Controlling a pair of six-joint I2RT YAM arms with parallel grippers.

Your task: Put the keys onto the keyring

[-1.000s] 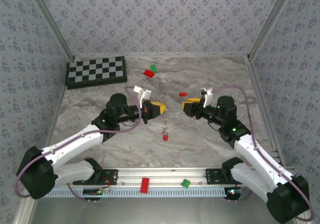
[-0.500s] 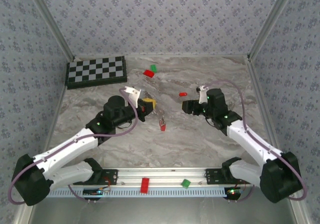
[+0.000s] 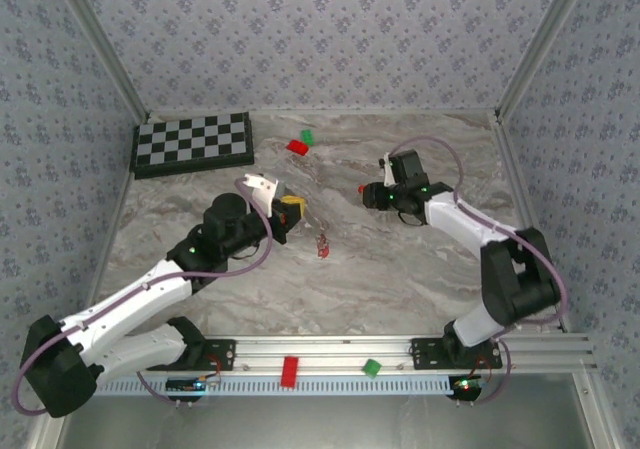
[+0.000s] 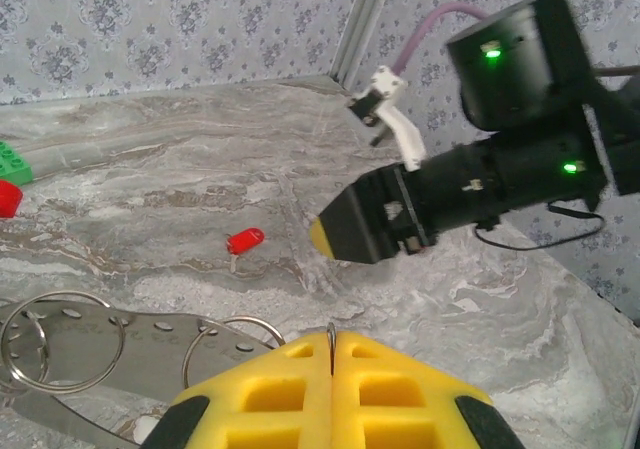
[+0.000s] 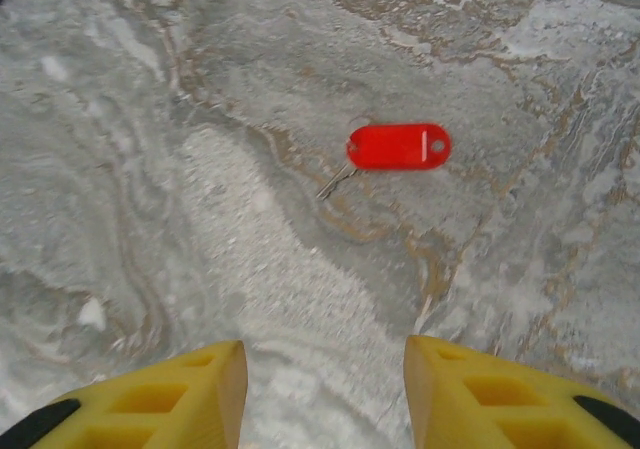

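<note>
A lab test booth (wallpapered panels [image 3: 320, 39], marbled tabletop [image 3: 400, 279], aluminium rail [image 3: 330, 348] in front)

The left arm [image 3: 150, 289] stretches from the near left toward the middle, its gripper [image 4: 332, 341] pinched tight on the keyring [image 4: 120, 344], while the right arm [image 3: 470, 231] bends at the elbow and reaches left, its gripper [image 5: 325, 359] angled down with fingers apart.

readable text: none | labels, brands: none | numbers, signs: none legible
</note>
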